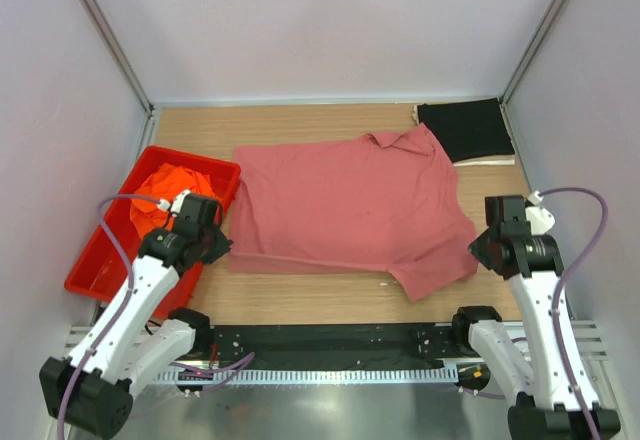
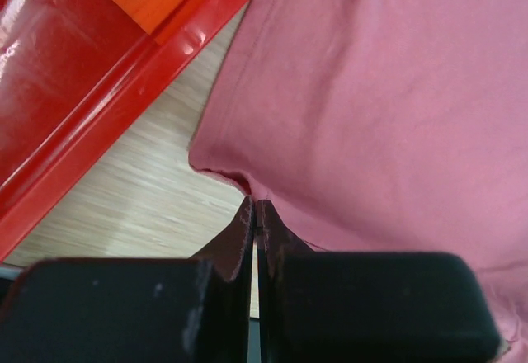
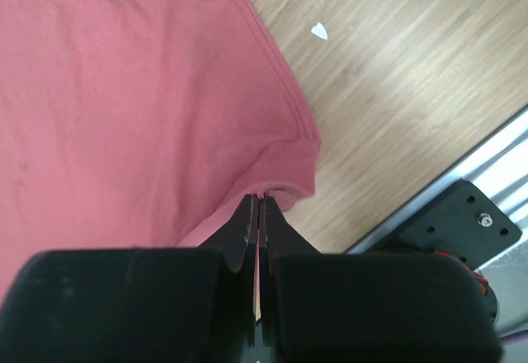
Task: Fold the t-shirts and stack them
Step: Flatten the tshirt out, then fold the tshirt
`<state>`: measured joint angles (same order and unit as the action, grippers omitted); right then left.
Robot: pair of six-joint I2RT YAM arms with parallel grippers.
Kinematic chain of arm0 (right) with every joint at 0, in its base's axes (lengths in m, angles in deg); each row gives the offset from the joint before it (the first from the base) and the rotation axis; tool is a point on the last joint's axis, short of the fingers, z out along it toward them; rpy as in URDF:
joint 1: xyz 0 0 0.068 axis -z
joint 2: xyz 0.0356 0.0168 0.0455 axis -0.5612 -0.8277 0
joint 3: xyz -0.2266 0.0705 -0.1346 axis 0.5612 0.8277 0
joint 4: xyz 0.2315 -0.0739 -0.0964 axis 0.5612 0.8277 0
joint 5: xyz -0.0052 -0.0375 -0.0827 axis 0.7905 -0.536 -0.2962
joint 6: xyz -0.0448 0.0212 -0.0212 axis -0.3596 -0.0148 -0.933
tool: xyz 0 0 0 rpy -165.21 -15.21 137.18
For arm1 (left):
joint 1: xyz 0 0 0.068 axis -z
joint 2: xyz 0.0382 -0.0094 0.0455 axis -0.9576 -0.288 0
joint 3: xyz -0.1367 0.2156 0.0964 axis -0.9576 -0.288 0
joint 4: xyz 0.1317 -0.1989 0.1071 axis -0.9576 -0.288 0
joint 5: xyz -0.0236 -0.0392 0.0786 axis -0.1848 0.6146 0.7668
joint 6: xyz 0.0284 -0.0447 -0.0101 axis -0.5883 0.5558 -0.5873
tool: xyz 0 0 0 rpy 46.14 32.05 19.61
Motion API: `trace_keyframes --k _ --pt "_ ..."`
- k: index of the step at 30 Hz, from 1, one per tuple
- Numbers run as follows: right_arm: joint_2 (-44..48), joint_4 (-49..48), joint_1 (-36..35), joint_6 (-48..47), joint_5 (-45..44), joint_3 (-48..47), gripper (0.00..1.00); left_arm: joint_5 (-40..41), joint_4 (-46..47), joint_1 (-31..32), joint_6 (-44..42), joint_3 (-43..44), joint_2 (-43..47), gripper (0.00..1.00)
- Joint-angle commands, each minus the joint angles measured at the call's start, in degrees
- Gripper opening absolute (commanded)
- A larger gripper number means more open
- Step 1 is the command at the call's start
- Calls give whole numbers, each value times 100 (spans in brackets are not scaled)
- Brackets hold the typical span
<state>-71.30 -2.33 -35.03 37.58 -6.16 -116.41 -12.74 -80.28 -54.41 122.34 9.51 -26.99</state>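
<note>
The dusty rose-red t-shirt (image 1: 350,205) lies spread flat across the middle of the wooden table. My left gripper (image 1: 225,247) is shut on its near-left edge, and the cloth (image 2: 388,91) puckers at the fingertips (image 2: 254,208). At the shirt's near-right corner my right gripper (image 1: 477,250) is shut on the hem, where the cloth (image 3: 124,91) bunches at the tips (image 3: 260,202). The bright orange t-shirt (image 1: 165,185) sits crumpled in the red tray (image 1: 100,260). A folded black t-shirt (image 1: 465,128) rests at the back right corner.
The red tray's rim (image 2: 74,107) runs close beside the left gripper. White walls with metal posts enclose the table on three sides. A black rail (image 1: 330,340) lines the near edge. A small white scrap (image 3: 319,30) lies on the wood to the right of the shirt.
</note>
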Motion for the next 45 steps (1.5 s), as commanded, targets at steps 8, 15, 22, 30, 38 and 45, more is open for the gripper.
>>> trace_keyframes --k 8,15,22,30,38,45 --pt "-1797 -1811 10 -501 -214 -551 1 671 670 4 -165 860 -1689 0" --pt "-2254 -2840 10 -704 59 -269 1 925 785 -13 -280 1291 -2418 0" --pt "-2993 -3306 18 -1011 341 -664 1 1031 890 -31 -359 1441 -2876 0" --pt "-3538 -3386 9 -1196 148 -1051 1 1242 916 -48 -455 1704 -3333 0" --pt "-3696 -3325 10 -1337 244 -1262 1 1373 952 -127 -570 1836 -3676 0" --pt "-3521 -3227 18 -1372 103 -1227 1 1365 978 -127 -579 1810 -3694 0"
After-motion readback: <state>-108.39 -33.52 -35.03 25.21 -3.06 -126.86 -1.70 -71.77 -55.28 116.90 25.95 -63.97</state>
